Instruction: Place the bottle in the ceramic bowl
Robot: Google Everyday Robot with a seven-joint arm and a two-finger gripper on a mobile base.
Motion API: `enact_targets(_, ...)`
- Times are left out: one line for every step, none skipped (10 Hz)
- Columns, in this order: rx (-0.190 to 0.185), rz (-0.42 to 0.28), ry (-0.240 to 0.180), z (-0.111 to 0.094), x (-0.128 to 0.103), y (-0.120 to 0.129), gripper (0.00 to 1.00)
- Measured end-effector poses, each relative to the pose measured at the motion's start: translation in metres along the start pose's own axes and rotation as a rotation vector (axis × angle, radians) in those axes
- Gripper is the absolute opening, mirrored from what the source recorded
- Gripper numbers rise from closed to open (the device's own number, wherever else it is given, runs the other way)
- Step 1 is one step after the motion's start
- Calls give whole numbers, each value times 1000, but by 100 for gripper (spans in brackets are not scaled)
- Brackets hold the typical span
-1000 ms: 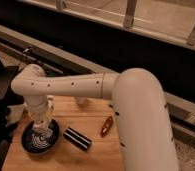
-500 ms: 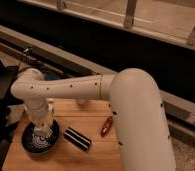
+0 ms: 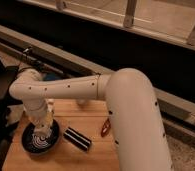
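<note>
The ceramic bowl [image 3: 39,140] is dark with pale rings inside and sits at the front left of the wooden table [image 3: 91,156]. My white arm reaches from the right across the table, and its wrist points down over the bowl. The gripper [image 3: 43,129] hangs just above the bowl's inside, near its back rim. A pale shape at the gripper's tip blends with the wrist, so I cannot tell whether it is the bottle. No bottle shows anywhere else on the table.
A black block with pale stripes [image 3: 77,138] lies right of the bowl. A small red object [image 3: 106,127] lies further right by my arm. A blue thing [image 3: 51,78] sits behind the wrist. A dark ledge and railing run behind the table.
The wrist has shifted slightly to the right over the bowl and sits a little lower. The bowl and the other objects have not moved.
</note>
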Motion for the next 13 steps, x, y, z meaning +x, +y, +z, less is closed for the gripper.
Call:
enact_targets(1,-10,-2,1,-1,-1,15)
enact_targets(-2,-28,-7,3,-3,-3,15)
enact_targets(18,-60,-16,8,-9,-14,17)
enact_targets(55,-91,-30,13,-15,-25,24)
enact_targets(85,-115,-45,20,-19,-32,34)
enact_targets(109,-138,-60,25,-24,-41,44)
enact_targets(127,-164,-74,29,-30,-47,54)
enact_targets(143,-181,-81,31,-34,-49,66)
enact_targets(149,-193,-83,31,-37,-51,75)
enact_targets(151,-201,-81,29,-39,-52,79)
enact_targets(152,-204,-71,23,-39,-51,80)
enact_targets(154,-203,-61,17,-37,-49,80)
enact_targets(154,-197,-55,11,-35,-46,80)
